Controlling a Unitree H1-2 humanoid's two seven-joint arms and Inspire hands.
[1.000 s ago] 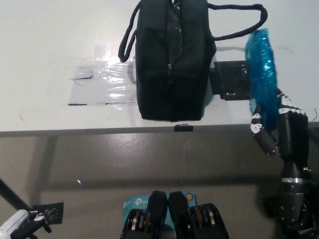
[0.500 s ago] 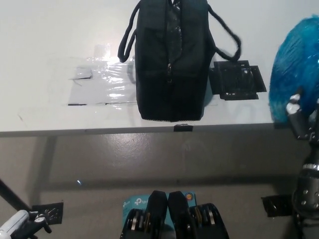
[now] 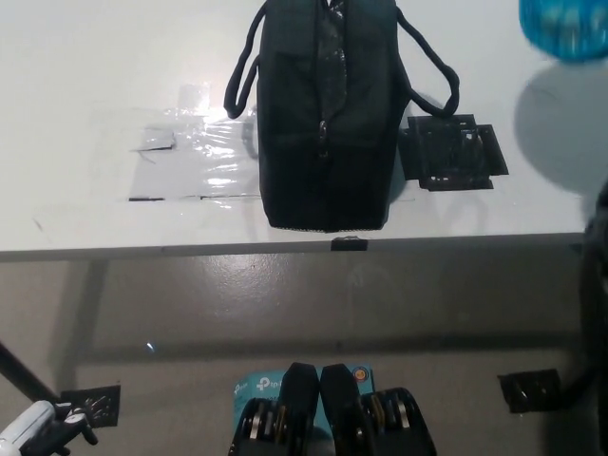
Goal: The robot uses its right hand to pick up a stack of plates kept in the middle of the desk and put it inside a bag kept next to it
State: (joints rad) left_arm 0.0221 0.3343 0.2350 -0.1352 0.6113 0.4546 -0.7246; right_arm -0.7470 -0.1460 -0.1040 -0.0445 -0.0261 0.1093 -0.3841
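Rightward, plates (image 3: 567, 28) blur beyond bag (image 3: 328, 114).

The stack of plates (image 3: 567, 28) is a blurred blue patch cut off by the top and right edges, up and to the right of the bag (image 3: 326, 114); what grips it cannot be seen. The bag's top end runs past the upper edge. The right arm (image 3: 597, 285) is a dark blur at the right edge, its robot hand out of sight. The left robot hand (image 3: 38, 429), far below-left of the bag, is cropped at the corner, its fingers unclear.
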